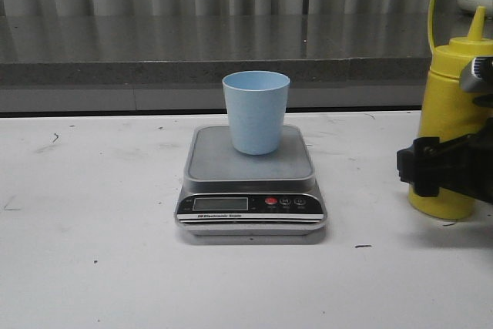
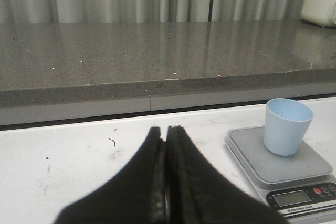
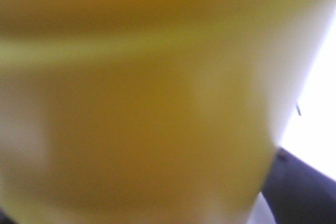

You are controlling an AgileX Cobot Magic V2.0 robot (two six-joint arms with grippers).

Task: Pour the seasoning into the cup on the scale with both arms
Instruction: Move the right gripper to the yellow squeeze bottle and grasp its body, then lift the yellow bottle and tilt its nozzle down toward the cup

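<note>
The pale blue cup [image 1: 256,112] stands upright on the platform of the silver-grey scale [image 1: 251,182], which sits mid-table. The cup also shows in the left wrist view [image 2: 286,126], on the scale [image 2: 283,163]. The yellow seasoning bottle [image 1: 451,105] stands on the table at the far right, with its cap strap up. My right gripper [image 1: 443,171] is closed around its lower body, one black finger on its left side. The bottle fills the right wrist view [image 3: 147,93], blurred. My left gripper [image 2: 167,129] is shut and empty, left of the scale and out of the front view.
A grey counter ledge [image 1: 216,55] runs along the back of the white table [image 1: 92,213], with a curtain behind it. A white appliance [image 2: 320,3] stands on the counter at the far right.
</note>
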